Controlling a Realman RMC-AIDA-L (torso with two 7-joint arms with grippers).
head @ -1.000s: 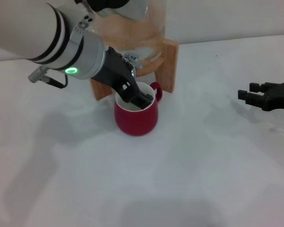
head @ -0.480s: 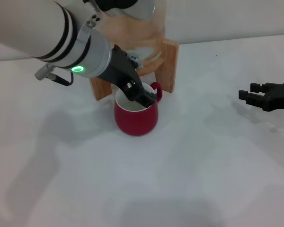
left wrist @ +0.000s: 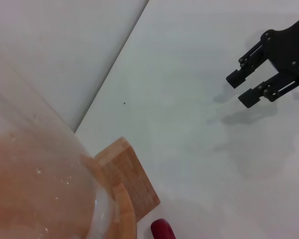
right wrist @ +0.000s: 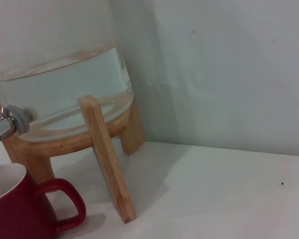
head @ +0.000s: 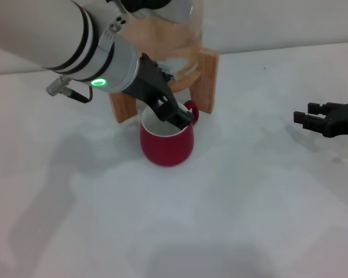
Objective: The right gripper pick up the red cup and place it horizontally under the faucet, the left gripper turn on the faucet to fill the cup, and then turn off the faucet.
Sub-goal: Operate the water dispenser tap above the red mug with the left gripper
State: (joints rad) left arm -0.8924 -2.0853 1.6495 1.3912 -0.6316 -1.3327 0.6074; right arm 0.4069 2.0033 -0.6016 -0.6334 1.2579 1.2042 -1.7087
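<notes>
Left gripper (head: 177, 117): black claw hanging over the mouth of the red cup (head: 166, 142), just below the faucet; whether its fingers are spread or closed cannot be told, as they overlap the cup's white interior.
Left arm (head: 75, 52): silver-white, green ring light lit, reaching down across the front of the dispenser jar (head: 168, 40).
Faucet (right wrist: 5, 125): chrome spout projecting from the jar, directly above the cup's rim; in the head view the claw hides most of it.
Red cup: upright on the table (head: 220, 220), just in front of the wooden stand (head: 206, 78), handle turned toward the stand's right leg. Contents cannot be seen.
Right gripper (head: 313, 120): well to the right of the cup, resting low near the table, fingers apart, holding nothing.
Progress (judged): cup placement under the faucet appears done, though upright rather than horizontal.
Remaining (judged): lever work by the left claw; whether water is running cannot be told.
</notes>
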